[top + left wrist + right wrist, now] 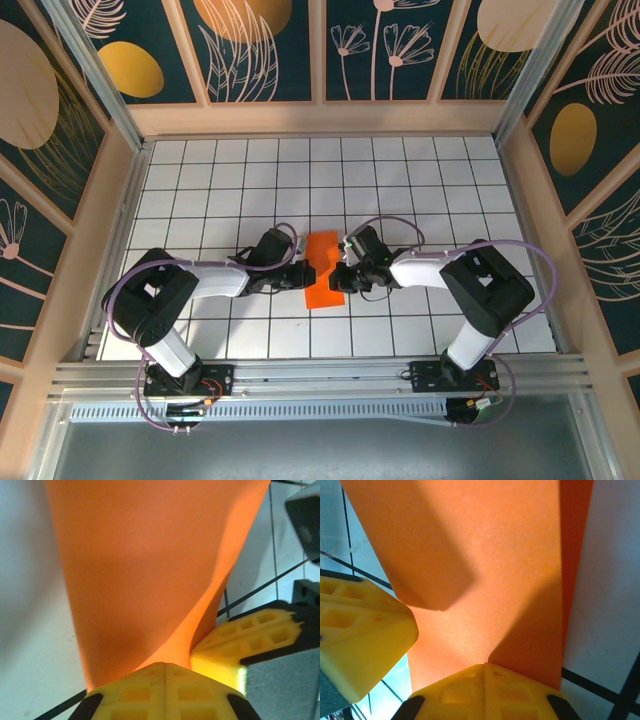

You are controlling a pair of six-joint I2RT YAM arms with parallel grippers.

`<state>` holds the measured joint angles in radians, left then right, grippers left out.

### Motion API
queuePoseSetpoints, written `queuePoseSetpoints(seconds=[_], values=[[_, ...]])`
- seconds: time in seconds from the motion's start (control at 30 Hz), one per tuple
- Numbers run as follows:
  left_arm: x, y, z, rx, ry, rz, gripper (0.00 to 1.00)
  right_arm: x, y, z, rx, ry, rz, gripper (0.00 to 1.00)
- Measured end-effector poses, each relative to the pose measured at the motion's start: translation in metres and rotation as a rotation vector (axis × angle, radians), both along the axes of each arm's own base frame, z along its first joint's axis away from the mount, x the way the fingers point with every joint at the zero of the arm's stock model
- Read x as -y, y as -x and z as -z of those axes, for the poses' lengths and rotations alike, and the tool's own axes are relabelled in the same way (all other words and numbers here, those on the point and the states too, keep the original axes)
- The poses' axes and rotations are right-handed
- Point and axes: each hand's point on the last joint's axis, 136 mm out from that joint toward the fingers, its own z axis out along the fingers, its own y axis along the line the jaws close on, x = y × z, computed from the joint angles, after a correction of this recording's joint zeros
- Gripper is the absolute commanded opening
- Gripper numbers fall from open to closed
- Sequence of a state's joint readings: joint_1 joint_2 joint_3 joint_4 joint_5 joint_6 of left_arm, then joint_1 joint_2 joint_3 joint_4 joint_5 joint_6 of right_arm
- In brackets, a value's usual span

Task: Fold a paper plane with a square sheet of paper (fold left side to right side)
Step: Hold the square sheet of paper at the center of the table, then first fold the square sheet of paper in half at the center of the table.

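Presently the clenched left gripper (pixel 301 276) and right gripper (pixel 342 276) press the square sheet of paper (pixel 322 268), which lies between them. We fear uneven pushing could drag it, skewing the crease.

From above and behind the arm bases (pixel 190 382), my top camera looks down over the whole table (pixel 400 180). My wrist cameras face each other, very close, sharing the orange paper (pixel 150 570) mid-table.

The white gridded table (pixel 420 180) carries one folded orange paper (pixel 324 268) (a narrow strip running 12 to 6) just 6 o'clock of centre.
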<state>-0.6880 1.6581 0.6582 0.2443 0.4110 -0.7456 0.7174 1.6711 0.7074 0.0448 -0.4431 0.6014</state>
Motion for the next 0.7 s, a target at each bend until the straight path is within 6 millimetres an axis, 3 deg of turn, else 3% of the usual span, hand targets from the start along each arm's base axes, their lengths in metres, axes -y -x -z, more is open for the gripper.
queuePoseSetpoints(seconds=[0.2,0.5,0.7], values=[[0.009,-0.012,-0.011,0.025,0.026,-0.007,0.0,0.0,0.0,0.001,0.0,0.003,-0.001,0.0],[0.001,-0.016,0.013,-0.009,-0.024,-0.039,0.0,-0.001,-0.001,0.002,0.013,0.001,-0.015,0.0],[-0.001,-0.02,0.016,-0.01,-0.025,-0.049,0.0,-0.002,-0.002,0.003,0.015,0.003,-0.019,0.0]])
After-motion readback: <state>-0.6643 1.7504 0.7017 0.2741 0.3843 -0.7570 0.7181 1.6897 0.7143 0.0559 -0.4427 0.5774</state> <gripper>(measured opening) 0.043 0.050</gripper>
